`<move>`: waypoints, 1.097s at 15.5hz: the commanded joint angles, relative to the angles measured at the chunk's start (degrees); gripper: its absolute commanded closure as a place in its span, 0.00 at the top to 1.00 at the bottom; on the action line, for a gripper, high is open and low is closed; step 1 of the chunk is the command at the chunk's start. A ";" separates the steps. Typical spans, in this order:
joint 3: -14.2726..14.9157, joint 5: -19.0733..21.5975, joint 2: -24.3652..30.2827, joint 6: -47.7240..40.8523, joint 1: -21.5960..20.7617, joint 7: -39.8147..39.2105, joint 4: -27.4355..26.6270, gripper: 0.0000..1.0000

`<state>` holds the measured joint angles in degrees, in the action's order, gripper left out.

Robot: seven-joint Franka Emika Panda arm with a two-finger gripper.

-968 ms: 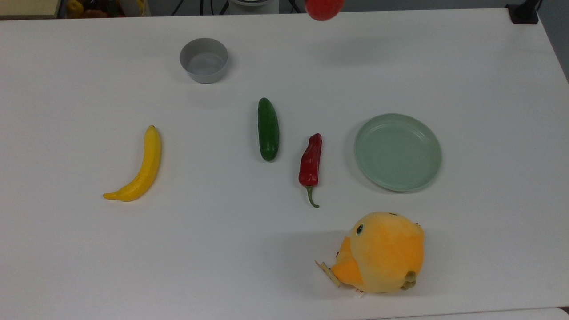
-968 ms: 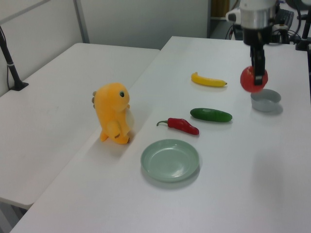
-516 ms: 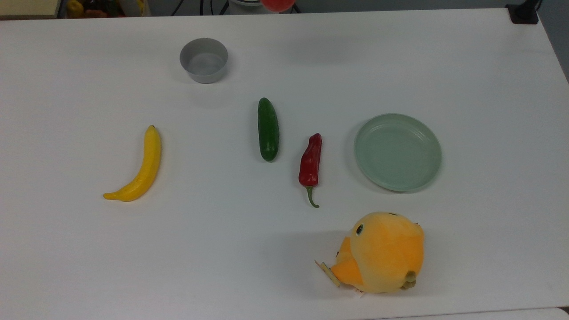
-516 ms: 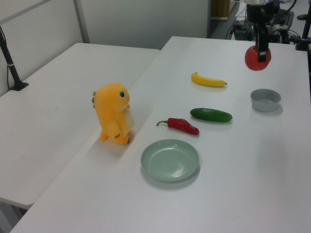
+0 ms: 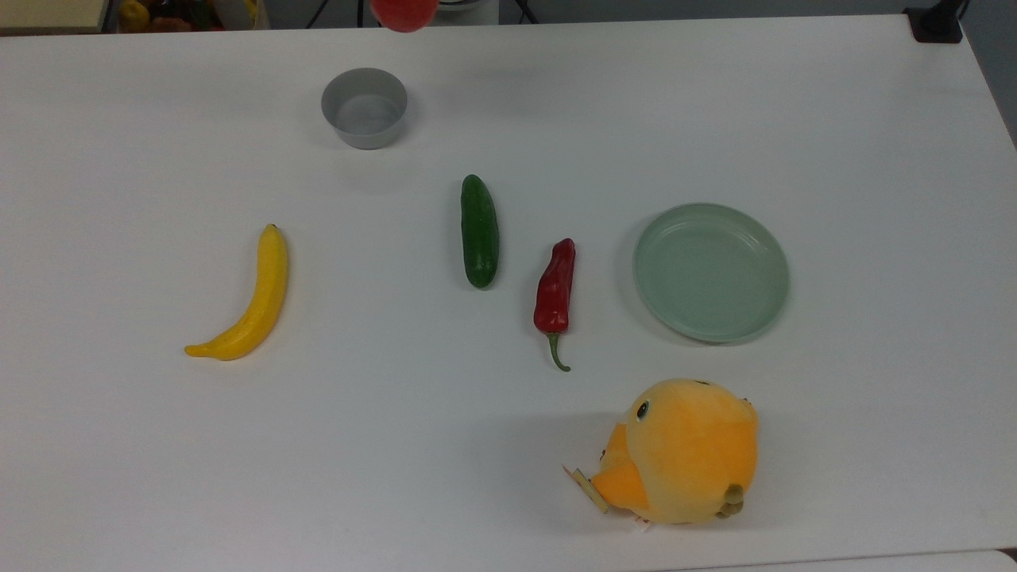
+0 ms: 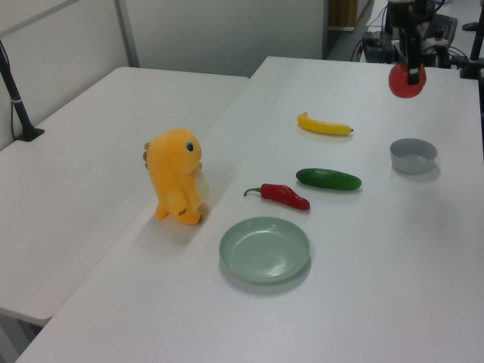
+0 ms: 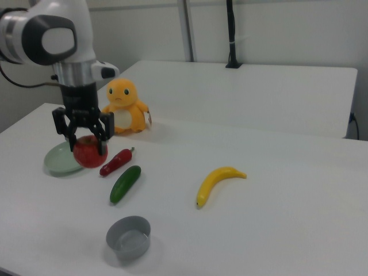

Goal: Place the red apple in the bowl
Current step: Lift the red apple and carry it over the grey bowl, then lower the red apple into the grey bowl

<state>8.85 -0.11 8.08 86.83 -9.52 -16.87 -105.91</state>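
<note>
My gripper (image 7: 87, 150) is shut on the red apple (image 7: 89, 153), holding it high above the table. In the left view the red apple (image 6: 407, 81) hangs well above the bowl (image 6: 413, 155). At the top edge of the top view the red apple (image 5: 404, 13) sits up and slightly right of the small grey bowl (image 5: 364, 107). The bowl (image 7: 129, 237) stands empty near the right view's lower edge, apart from the apple.
On the white table lie a yellow banana (image 5: 250, 300), a green cucumber (image 5: 480, 230) and a red chili pepper (image 5: 554, 290). A pale-green plate (image 5: 710, 271) sits at the top view's right, with an orange plush toy (image 5: 675, 451) in front of it.
The gripper has carried the apple toward the top view's left, from right of the cucumber's line to nearly above the bowl, and raised it higher in the left view.
</note>
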 commanded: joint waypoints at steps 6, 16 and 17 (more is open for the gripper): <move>3.54 0.99 0.27 14.66 1.61 -2.12 -13.78 0.20; 4.07 0.29 -1.49 32.60 2.84 -1.94 -25.22 0.24; 4.15 0.29 -1.49 33.57 3.01 -1.94 -26.18 0.24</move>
<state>12.52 -0.11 5.52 115.95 -6.81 -17.76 -128.05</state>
